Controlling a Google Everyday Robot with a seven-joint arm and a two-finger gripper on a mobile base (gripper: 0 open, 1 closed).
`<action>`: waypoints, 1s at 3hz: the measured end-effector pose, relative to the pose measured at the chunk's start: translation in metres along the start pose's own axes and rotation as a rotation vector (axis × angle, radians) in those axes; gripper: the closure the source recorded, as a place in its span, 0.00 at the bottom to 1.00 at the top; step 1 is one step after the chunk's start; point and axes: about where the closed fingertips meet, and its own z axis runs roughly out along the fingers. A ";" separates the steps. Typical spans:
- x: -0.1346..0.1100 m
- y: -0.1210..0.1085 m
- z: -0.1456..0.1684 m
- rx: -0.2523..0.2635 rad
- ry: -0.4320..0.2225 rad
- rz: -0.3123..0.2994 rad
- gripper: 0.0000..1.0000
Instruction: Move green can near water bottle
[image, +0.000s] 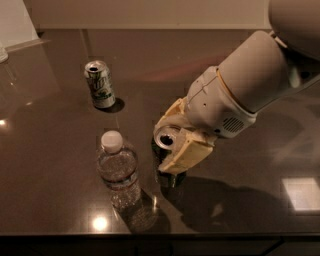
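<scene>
The green can (167, 165) is dark with a silver top and stands upright near the table's front. My gripper (172, 140) comes in from the right on a white arm, and its cream fingers (186, 154) are shut on the can's upper part, one on each side. The water bottle (118, 171) is clear with a white cap and stands upright just left of the can, with a narrow gap between them. The can's lower body is in shadow.
A white-silver can with green and red print (99, 84) stands further back on the left. The dark glossy table (60, 150) ends at a front edge just below the bottle. A pale wall runs along the back.
</scene>
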 end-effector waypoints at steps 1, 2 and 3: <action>-0.001 0.005 0.009 -0.008 -0.002 -0.011 1.00; 0.003 0.007 0.018 -0.025 -0.007 -0.006 0.82; 0.007 0.008 0.025 -0.036 -0.010 -0.001 0.59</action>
